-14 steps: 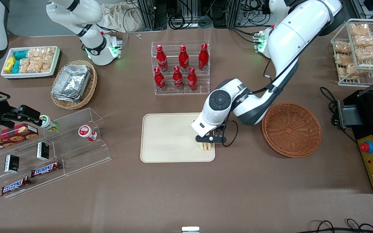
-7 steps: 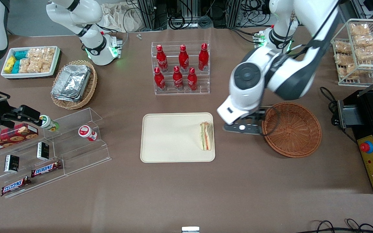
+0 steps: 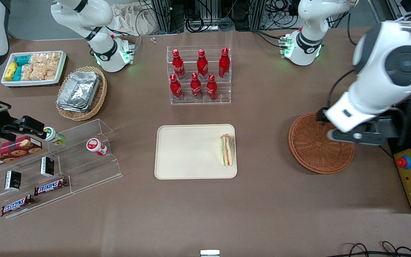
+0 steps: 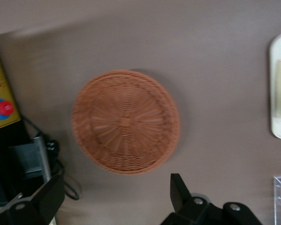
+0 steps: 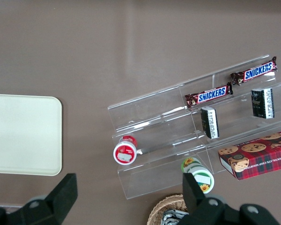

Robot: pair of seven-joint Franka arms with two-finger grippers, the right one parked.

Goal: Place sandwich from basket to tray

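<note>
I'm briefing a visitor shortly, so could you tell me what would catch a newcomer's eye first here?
Probably the sandwich lying on the cream tray, at the tray's edge nearest the basket, which holds nothing. The open gripper hangs above that basket, at its rim toward the working arm's end of the table.

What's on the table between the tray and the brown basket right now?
Nothing: in the front view only bare brown tabletop separates the tray, holding the sandwich, from the basket. The open hand hovers above the basket's edge.
</note>
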